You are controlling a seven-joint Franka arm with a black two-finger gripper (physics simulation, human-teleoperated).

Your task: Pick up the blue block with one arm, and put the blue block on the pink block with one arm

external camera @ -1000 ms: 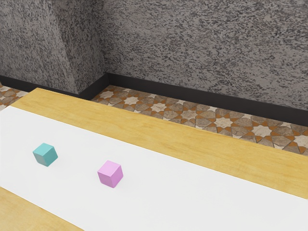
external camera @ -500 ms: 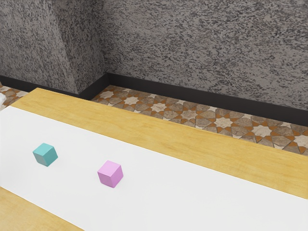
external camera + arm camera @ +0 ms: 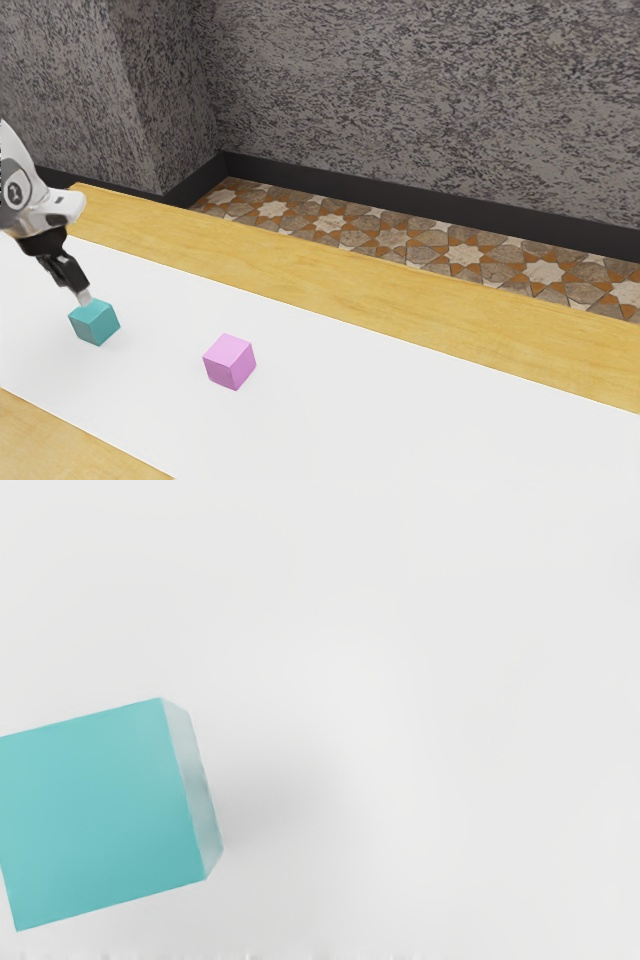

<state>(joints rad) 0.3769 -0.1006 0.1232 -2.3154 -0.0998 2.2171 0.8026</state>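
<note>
Blue block (image 3: 94, 322): sits flat on the white strip (image 3: 400, 400) that runs the length of the tabletop (image 3: 400, 290). It is toward the tabletop's end at the exterior view's left, about midway between the strip's two long edges. One corner is turned toward the camera.
Blue block, wrist view (image 3: 100, 815): the top face shows as a teal square, skewed, with a thin sliver of side face. Bare white strip lies all round it. It is off to one side rather than centred under the hand.
Pink block (image 3: 229, 361): on the same white strip, toward the exterior view's right of the blue block and a little closer to the tabletop's near edge. It is clearly apart from the blue block, with nothing on top.
Claw (image 3: 82, 298): comes in from the exterior view's left, angled downward. Its pale tip is just above the blue block's far upper edge.
Claw spread: cannot tell whether it is released or clenched.
Claw contact: the tip is right at the block. Cannot tell whether it touches. The block rests on the strip, not lifted.
Tabletop: a wood band shows along each long side of the white strip.
Surroundings: patterned floor tiles (image 3: 420, 235) beyond the far edge, then a speckled grey wall (image 3: 420, 90) with a dark skirting.
</note>
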